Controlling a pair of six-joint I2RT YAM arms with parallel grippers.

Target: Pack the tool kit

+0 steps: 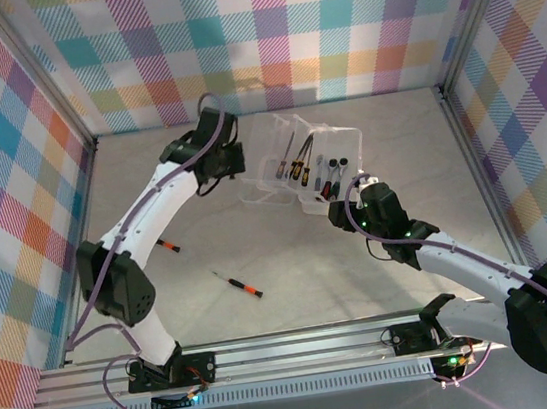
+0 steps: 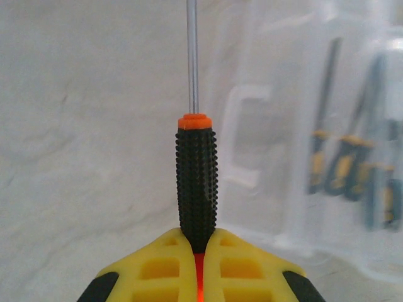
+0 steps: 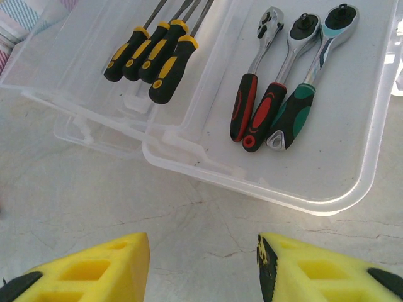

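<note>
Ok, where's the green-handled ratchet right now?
In the right wrist view the green-handled ratchet lies in the right half of the open clear plastic box, rightmost of three ratchets, next to the red-and-black ratchet in the middle.

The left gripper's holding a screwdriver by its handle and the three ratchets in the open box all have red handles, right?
No: two of the three ratchets in the open box have red handles, the third ratchet is green, as the right wrist view shows. The left gripper does hold a screwdriver by its handle.
</note>
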